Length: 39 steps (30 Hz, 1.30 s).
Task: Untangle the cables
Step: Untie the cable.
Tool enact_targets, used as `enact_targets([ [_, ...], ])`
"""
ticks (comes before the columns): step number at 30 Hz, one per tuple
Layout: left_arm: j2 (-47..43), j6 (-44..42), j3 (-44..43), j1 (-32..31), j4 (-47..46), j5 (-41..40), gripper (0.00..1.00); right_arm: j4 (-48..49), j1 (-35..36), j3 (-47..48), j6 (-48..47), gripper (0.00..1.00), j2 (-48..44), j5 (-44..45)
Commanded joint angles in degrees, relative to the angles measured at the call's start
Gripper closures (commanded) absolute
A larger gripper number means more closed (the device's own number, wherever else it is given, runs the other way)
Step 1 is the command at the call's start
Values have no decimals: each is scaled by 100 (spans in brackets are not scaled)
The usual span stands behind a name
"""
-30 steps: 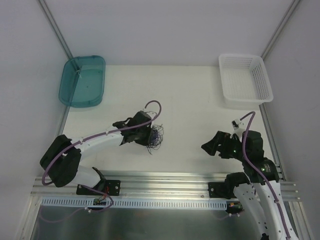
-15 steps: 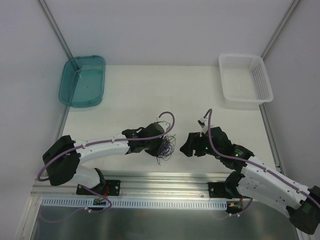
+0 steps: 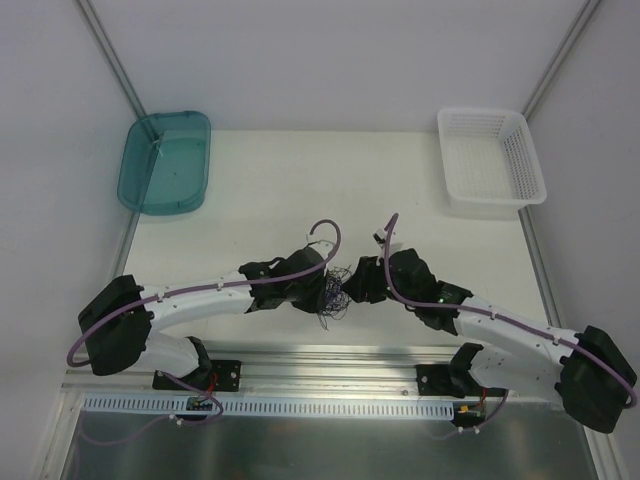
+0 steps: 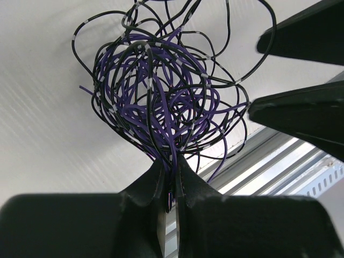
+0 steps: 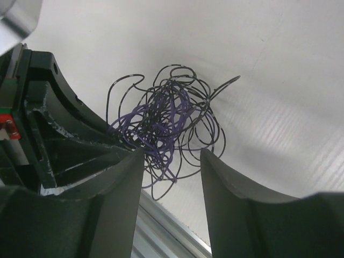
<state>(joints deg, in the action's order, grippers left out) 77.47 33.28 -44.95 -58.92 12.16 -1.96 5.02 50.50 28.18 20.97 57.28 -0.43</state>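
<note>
Purple-black wiry cables [image 4: 156, 102] curl in loose loops, pinched by left fingers [image 4: 141, 192].

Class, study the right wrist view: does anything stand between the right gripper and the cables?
Nothing visible does. The right gripper faces the cables directly, fingers apart, loose loops at their tips. The left gripper pinches the bundle from the opposite side, not in between.

Cables [image 4: 161, 91] — loose tangled ball of hair-thin purple and black loops, bunched at one end, seemingly held aloft
</note>
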Motion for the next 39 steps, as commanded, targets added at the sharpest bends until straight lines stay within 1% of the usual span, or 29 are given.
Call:
enact_targets([
  [1,-180,284,56,-50,-302,-15,99,737,21,125,-5,51,362,-186],
  [3,-206,363,83,-59,-337,-6,99,851,12,135,-23,54,599,-265],
  [6,-206,451,127,-59,-381,11,99,1071,21,82,3,63,749,-300],
  [7,-206,478,144,-59,-381,11,99,1080,21,82,-5,72,776,-300],
  [9,-215,548,197,-59,-381,-6,99,1046,21,82,-84,88,750,-222],
  [10,-224,583,275,-59,-381,-50,99,923,21,82,-111,98,602,-169],
  [12,-294,767,390,-59,-373,-234,98,521,21,143,-311,99,356,7],
  [13,-329,838,530,-59,-373,-305,96,292,21,196,-383,99,102,312],
  [15,-487,1065,662,-50,-373,-480,91,-183,21,415,-541,99,-180,595],
  [16,-557,1128,750,-50,-373,-594,89,-646,21,486,-663,99,-304,857],
  [18,-847,1216,812,-50,-373,-744,84,-1018,21,652,-743,99,-682,1070],
  [20,-1232,1225,891,-50,-381,-981,82,-1484,21,784,-787,99,-927,1238],
  [21,-1374,1225,926,-50,-373,-1078,81,-1782,21,994,-805,99,-964,1264],
  [22,-1688,1234,1031,-50,-373,-1305,80,-1933,21,1100,-840,99,-999,1299],
  [25,-2147,1313,1277,-41,-373,-1727,80,-2478,21,1557,-902,99,-1078,1509],
  [26,-2427,1391,1339,-41,-355,-1851,81,-2575,21,1654,-954,99,-1104,1580],
  [28,-2692,1584,1532,11,-250,-2062,81,-2874,21,1935,-990,99,-1236,1843],
  [29,-2928,1829,1603,55,-206,-2255,81,-2953,13,2015,-1016,99,-1289,1931],
  [31,-3210,2155,1857,256,-39,-2423,79,-3217,21,2243,-1034,99,-1473,2229],
  [32,-3290,2435,1945,353,-4,-2450,78,-3304,21,2314,-1051,99,-1535,2335],
  [34,-3492,2674,2173,555,67,-2424,76,-3577,21,2419,-1086,99,-1710,2642],
  [36,-3607,2956,2349,924,84,-2284,74,-3787,21,2464,-1078,99,-1834,2828],
  [39,-3748,3123,2490,1426,84,-1985,74,-3973,21,2297,-912,99,-2080,3092],
])
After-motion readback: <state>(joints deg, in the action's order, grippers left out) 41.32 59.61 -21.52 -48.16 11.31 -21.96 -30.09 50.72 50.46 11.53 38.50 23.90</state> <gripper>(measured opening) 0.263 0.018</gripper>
